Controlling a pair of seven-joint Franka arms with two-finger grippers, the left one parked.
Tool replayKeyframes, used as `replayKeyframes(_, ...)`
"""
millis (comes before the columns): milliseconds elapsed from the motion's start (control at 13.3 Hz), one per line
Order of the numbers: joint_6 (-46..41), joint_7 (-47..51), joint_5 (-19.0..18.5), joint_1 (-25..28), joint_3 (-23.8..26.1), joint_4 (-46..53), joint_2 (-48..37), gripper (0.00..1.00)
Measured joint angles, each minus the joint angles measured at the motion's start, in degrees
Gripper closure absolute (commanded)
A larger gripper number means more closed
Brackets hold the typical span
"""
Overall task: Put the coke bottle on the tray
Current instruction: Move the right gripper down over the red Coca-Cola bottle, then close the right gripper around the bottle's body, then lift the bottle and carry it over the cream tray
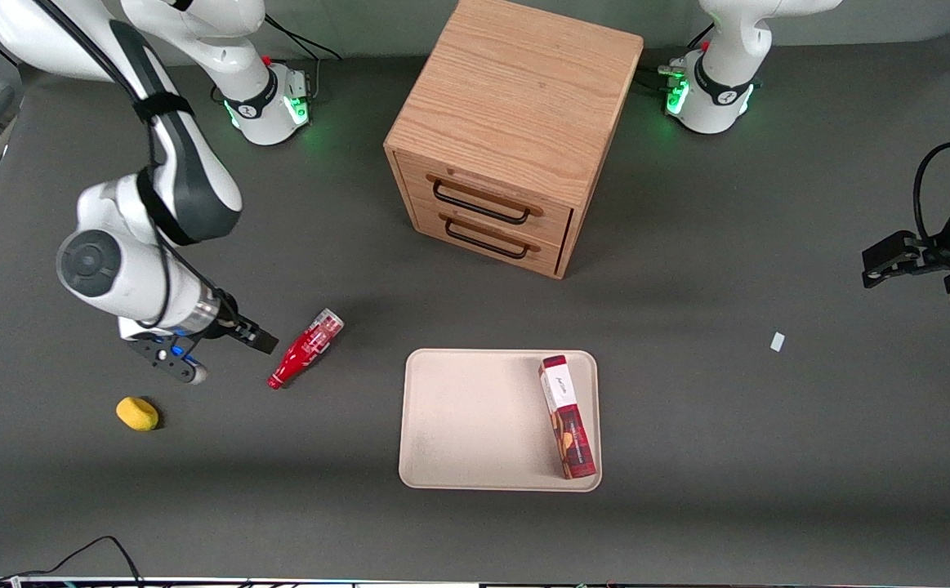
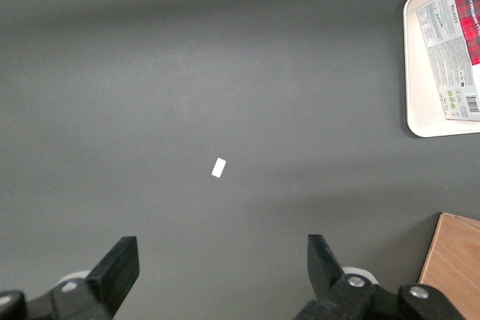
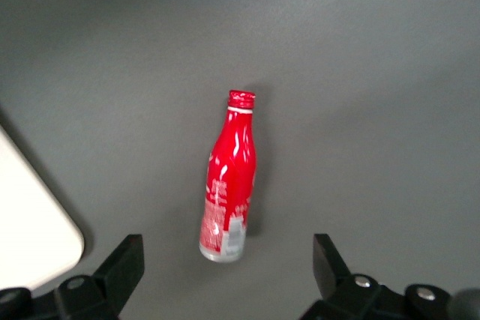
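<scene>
Your pincer (image 1: 217,353) hangs well above the counter (image 1: 728,425) with its fingers spread wide — nothing between them — just beside the coke bottle (image 1: 305,349). The wrist camera cuts off all but the fingertips (image 3: 129,254). The bottle is slim glossy red plastic lying flat on the matte grey surface, cap end nearer the front camera, clear of the tray (image 1: 458,425). That smooth cream tray, round-cornered, holds only a red-and-white box (image 1: 568,416).

The coke bottle (image 3: 228,185) looks like glossy red plastic with a clear silvery base, lying on the matt grey bench (image 1: 687,392). The tray (image 1: 475,425) is matt cream, the cabinet (image 1: 515,106) grained wood. The open pincer (image 1: 225,353), hovering beside the bottle, looks like matt black plastic.
</scene>
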Motion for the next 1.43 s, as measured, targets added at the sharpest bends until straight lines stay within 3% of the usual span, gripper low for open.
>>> replayKeyframes(300,10.7,5.9,-0.7,1.1,0.0,-6.5,3.7,0.00)
replayKeyframes(675,17.5,14.4,-7.5,1.3,0.0,-8.0,9.3,0.00)
replayKeyframes(900,19.2,15.5,-8.2,1.3,0.0,-8.0,11.4,0.03)
replayKeyframes(1050,20.3,15.6,-8.2,1.4,0.1,-8.1,11.8,0.25)
replayKeyframes(1275,22.1,15.7,-8.2,1.4,0.1,-8.1,12.7,0.81)
replayKeyframes(1350,22.3,15.7,-8.2,1.6,0.1,-8.1,13.0,0.96)
replayKeyframes(1425,22.4,15.7,-8.2,1.7,0.1,-8.0,13.0,1.00)
